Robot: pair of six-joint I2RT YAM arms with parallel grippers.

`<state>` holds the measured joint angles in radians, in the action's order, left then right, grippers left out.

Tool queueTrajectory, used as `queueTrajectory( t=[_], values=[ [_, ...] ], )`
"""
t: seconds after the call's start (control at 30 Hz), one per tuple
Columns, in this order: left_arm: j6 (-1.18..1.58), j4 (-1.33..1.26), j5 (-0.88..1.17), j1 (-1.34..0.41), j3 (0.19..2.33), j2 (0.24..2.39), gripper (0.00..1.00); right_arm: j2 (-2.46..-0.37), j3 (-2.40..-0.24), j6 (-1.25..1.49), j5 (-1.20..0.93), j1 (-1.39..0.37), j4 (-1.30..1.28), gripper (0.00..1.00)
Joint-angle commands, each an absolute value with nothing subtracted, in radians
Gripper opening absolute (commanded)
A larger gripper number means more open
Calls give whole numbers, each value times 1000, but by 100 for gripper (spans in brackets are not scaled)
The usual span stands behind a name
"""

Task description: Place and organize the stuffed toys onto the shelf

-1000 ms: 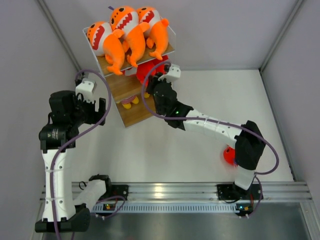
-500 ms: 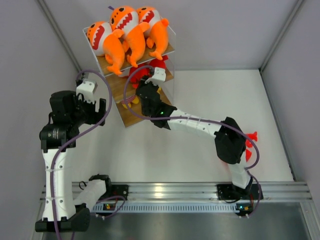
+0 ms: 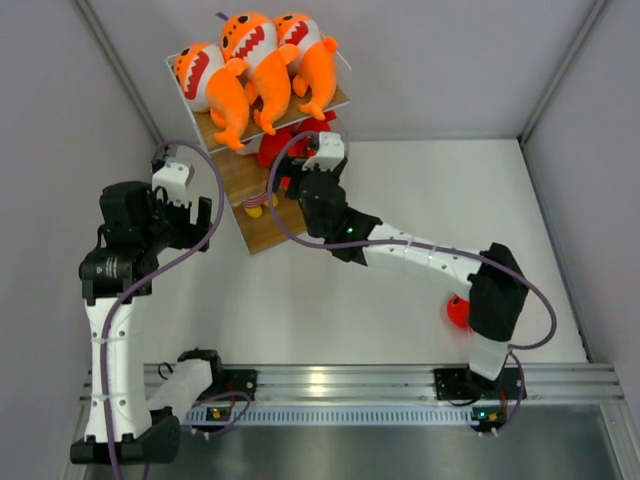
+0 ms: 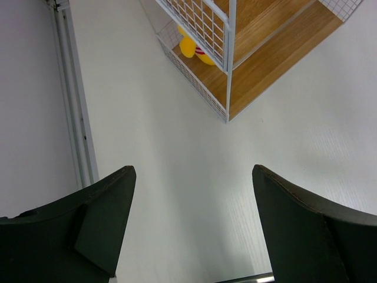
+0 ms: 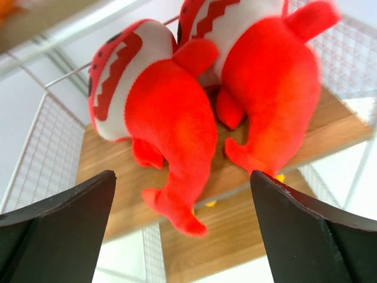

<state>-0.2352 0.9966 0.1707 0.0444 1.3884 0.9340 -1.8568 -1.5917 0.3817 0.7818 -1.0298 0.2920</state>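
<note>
**Back straight out of the middle tier**

My right gripper sits at the mouth of the middle tier of the shelf, jaws spread wide and gripping nothing. Two toys lie side by side on that board, tails toward me and touching each other: the left red shark and the right red shark. Three orange sharks fill the top tier.

The left one's tail hangs over the board's front edge, in line with the gap between my fingers. I judge the safe move is to draw straight back along the approach line with the jaws wide. A sideways swing could hook a tail or the wire frame.

The last red shark lies on the table, half hidden by my right arm's elbow, and I take it for my next pick. My left gripper hangs open and empty over the table beside the shelf's corner.
</note>
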Motion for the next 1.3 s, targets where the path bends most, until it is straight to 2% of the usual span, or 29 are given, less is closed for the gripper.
queueTrajectory(
  t=[0.0, 0.17, 0.23, 0.37, 0.43, 0.53, 0.63, 0.8, 0.87, 1.0, 1.1, 1.13, 1.2, 1.23, 1.27],
  values=[
    [-244, 985, 164, 48, 1390, 931, 86, -1639, -1525, 282, 700, -1037, 261, 99],
    [-241, 985, 170, 48, 1393, 931, 86, -1367, -1370, 271, 670, -1014, 3, 99],
    [-238, 985, 172, 46, 1393, 930, 86, -1298, -1290, 339, 599, -945, -125, 99],
    [-242, 985, 170, 46, 1387, 923, 86, -1134, -1085, 588, 486, -705, -410, 99],
    [-244, 985, 166, 46, 1381, 920, 86, -1085, -942, 650, 453, -516, -458, 99],
    [-244, 988, 167, 44, 1374, 917, 86, -970, -746, 857, 575, -297, -557, 99],
    [-245, 986, 170, 44, 1365, 908, 86, -798, -612, 882, 586, -154, -526, 99],
    [-244, 986, 178, 44, 1358, 911, 86, -822, -589, 900, 581, -138, -572, 99],
    [-242, 986, 181, 43, 1356, 908, 86, -902, -588, 896, 517, -138, -591, 99],
    [-244, 986, 167, 43, 1351, 907, 86, -1014, -516, 919, 243, -141, -514, 100],
    [-245, 989, 158, 43, 1351, 905, 86, -1066, -474, 927, 122, -143, -477, 93],
    [-247, 989, 158, 43, 1350, 905, 86, -1069, -465, 920, 95, -144, -465, 76],
    [-247, 989, 166, 43, 1348, 907, 86, -1062, -428, 919, 5, -163, -379, 53],
    [-247, 989, 170, 44, 1348, 910, 86, -1066, -420, 929, -36, -173, -352, 32],
    [-245, 989, 172, 43, 1350, 916, 86, -1074, -419, 937, -54, -204, -301, 24]
  ],
)
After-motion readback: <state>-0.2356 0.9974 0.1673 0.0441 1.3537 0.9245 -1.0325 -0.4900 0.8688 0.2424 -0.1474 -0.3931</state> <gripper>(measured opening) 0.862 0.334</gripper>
